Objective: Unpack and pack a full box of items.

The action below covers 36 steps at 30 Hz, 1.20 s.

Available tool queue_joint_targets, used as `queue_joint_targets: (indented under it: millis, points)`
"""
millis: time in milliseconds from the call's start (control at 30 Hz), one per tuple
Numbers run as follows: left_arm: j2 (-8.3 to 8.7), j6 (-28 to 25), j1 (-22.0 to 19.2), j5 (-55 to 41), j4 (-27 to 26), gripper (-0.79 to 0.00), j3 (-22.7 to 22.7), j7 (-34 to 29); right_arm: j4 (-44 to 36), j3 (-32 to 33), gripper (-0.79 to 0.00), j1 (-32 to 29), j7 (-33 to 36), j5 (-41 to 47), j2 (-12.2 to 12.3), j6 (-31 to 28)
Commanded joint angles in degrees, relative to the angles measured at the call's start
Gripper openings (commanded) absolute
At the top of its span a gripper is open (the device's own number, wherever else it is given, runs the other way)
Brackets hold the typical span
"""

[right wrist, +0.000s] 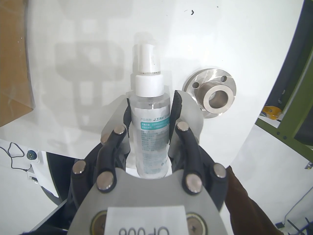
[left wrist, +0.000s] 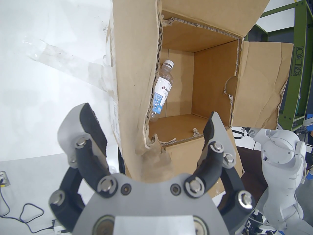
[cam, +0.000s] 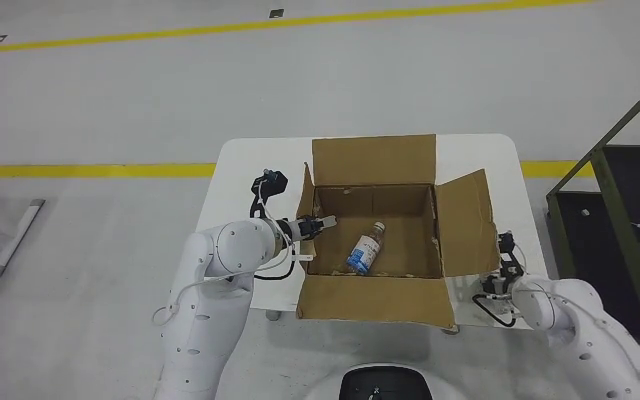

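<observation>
Plastic spray bottle is clamped in the right gripper over the white table, near a metal flange. The cardboard box's torn flap is straddled by the spread left gripper; a water bottle is laid inside.

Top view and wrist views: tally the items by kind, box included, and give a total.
Bottles: 2, a water bottle lying in the box and a spray bottle held by the right gripper
Cardboard box: 1
Metal flange: 1, on the table beside the spray bottle
Total: 4
</observation>
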Motion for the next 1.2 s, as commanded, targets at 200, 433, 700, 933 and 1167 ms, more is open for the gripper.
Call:
queue_joint_targets:
  millis: [200,433,700,933,1167]
  points:
    - [0.0,0.0,0.0,0.0,0.0,0.0,0.0,0.0,-3.2,5.5,-0.785,-1.1,-2.7,7.0,0.1,1.3]
    - [0.0,0.0,0.0,0.0,0.0,0.0,0.0,0.0,-15.2,22.5,-0.785,-5.8,-10.5,29.5,0.1,1.5]
    - [0.0,0.0,0.0,0.0,0.0,0.0,0.0,0.0,-25.5,28.3,-0.785,-7.4,-13.1,48.6,-0.3,-3.6]
    - [0.0,0.0,0.0,0.0,0.0,0.0,0.0,0.0,-22.3,12.5,-0.785,2.2,-7.8,46.1,-0.1,-1.0]
    - [0.0,0.0,0.0,0.0,0.0,0.0,0.0,0.0,-8.5,-7.2,-0.785,15.1,-11.3,37.9,-1.9,5.3]
